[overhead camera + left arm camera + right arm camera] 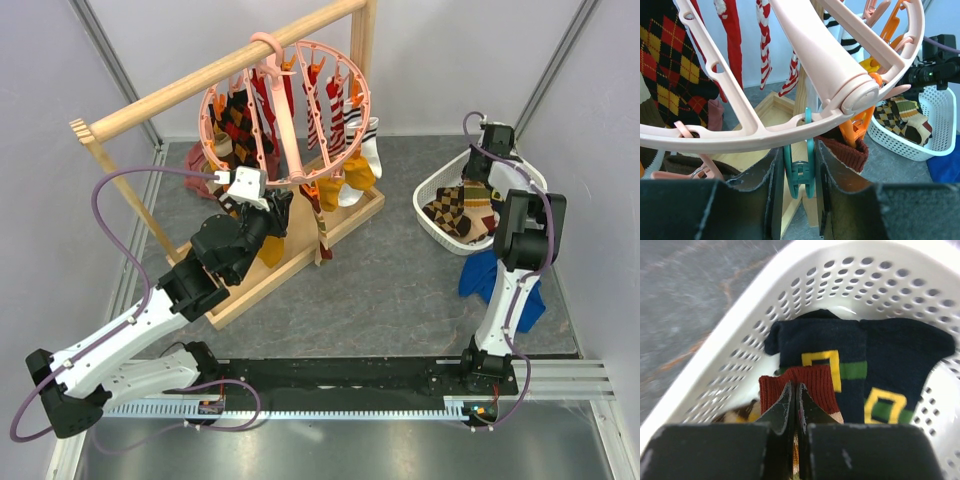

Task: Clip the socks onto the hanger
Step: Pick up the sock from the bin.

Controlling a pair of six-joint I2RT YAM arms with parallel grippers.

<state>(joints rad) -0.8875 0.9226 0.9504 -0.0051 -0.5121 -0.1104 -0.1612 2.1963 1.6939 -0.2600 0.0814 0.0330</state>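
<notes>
Left tool (798, 161) on a clip (800, 177), right tool (794, 390) in the basket (740, 340)
Left tool squeezes the teal clip hanging under the hanger (740, 139) rim; right tool is pinched shut on a red sock (816, 382) cuff. Farther off on the table (400, 290), hanger with hung socks (336, 105) at 11 o'clock, basket at 2 o'clock

Light: bright, even, diffuse light is falling from overhead.
Shadows: only soft, faint ones are lying beneath the wooden frame (300, 252) and basket (430, 186).
Glare: the metal strip (350, 446) is giving a dull sheen.
Left wrist: the left gripper's fingers (752, 200) are showing sharp; the hanger (810, 60) is showing sharp.
Right wrist: the basket's edges are softening; the right gripper's fingers (780, 412) are reading underexposed.
</notes>
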